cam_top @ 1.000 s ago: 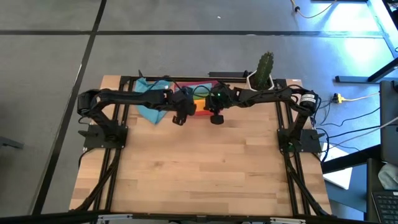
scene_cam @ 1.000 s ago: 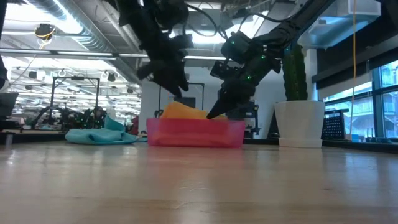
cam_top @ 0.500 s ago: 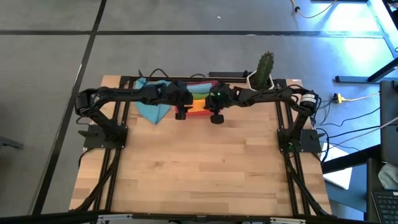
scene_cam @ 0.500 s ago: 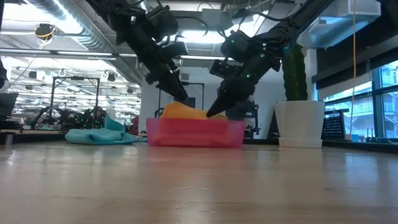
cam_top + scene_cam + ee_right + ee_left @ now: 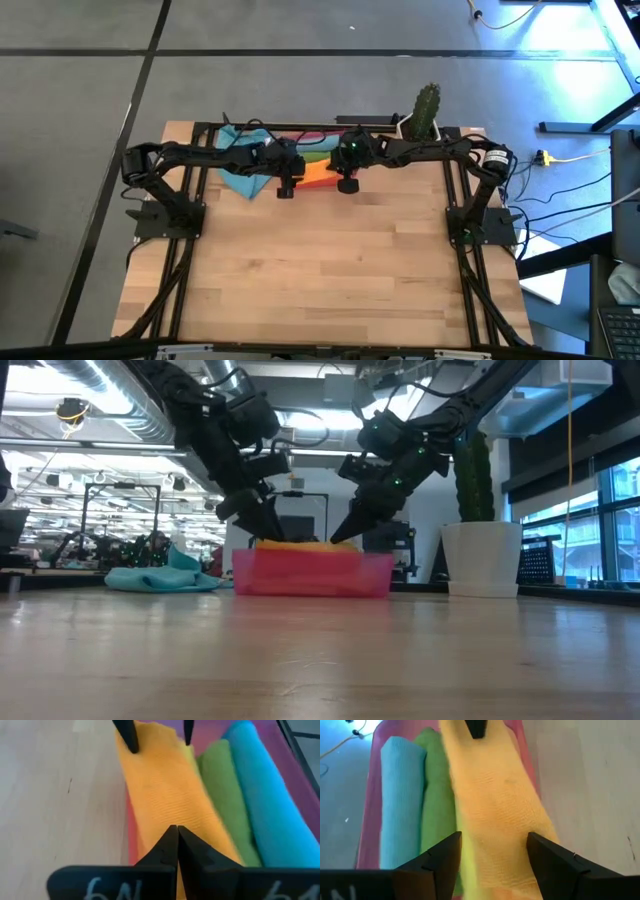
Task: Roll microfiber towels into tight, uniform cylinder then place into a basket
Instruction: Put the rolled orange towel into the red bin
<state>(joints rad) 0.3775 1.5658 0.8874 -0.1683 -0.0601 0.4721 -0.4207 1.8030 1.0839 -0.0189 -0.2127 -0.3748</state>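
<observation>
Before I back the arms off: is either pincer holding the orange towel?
No. The left pincer stands open astride the orange towel's end; the right pincer is shut, tips pressing on it.

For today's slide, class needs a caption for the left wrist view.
Open left gripper straddles an orange towel beside green and blue rolls in the red basket.

Orange [image 5: 160,790], yellow, green [image 5: 225,795] and blue [image 5: 265,785] rolled towels lie side by side in the red basket [image 5: 312,574].

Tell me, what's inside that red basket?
Four rolled towels side by side in the basket: blue, green, yellow and orange. The basket floor under them is covered.
</observation>
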